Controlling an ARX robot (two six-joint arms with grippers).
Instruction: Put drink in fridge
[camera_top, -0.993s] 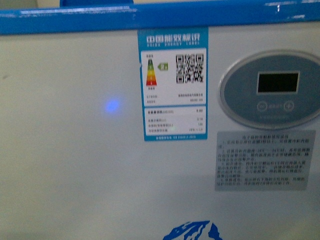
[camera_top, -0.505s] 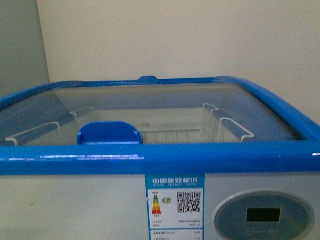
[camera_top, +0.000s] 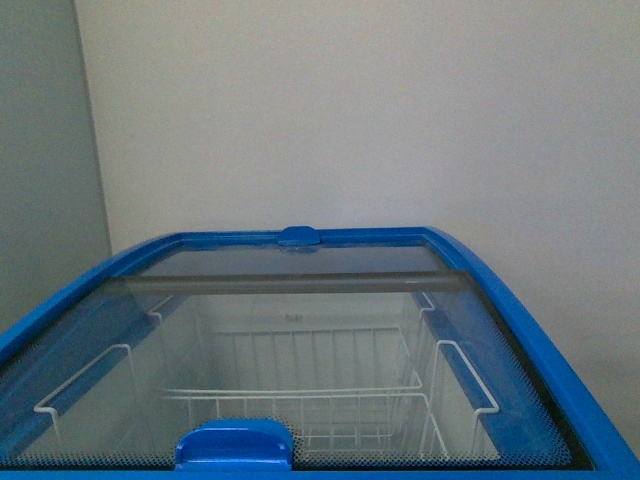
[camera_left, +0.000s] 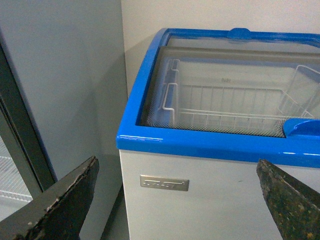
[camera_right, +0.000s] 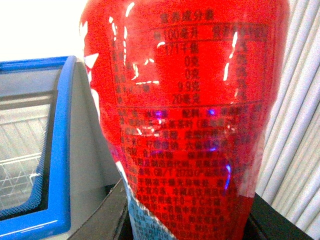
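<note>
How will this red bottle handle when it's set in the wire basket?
Probably slippery: the bottle wears glossy film with bright glints. Likely tippy on the basket, whose wires are thin and gapped. Its rounded body would probably roll if laid down.

The fridge (camera_top: 380, 238) is reachable only from above, and its glass sliding lid (camera_top: 300, 330) covers the whole opening, so the wire baskets (camera_top: 300, 395) beneath are sealed off. Two blue handles stand up from the lid, a near handle (camera_top: 235, 443) and a far handle (camera_top: 299, 236). The air over the glass is free up to the wall (camera_top: 350, 110) behind. A tall grey cabinet (camera_left: 65, 75) stands just beside the fridge's left side, leaving a narrow slot. The left gripper (camera_left: 176, 164) hangs before the front wall with its fingers wide apart. The right gripper (camera_right: 187, 220), clamped on the drink (camera_right: 185, 100), sits between the fridge's right side and a ribbed white panel (camera_right: 300, 100).
</note>
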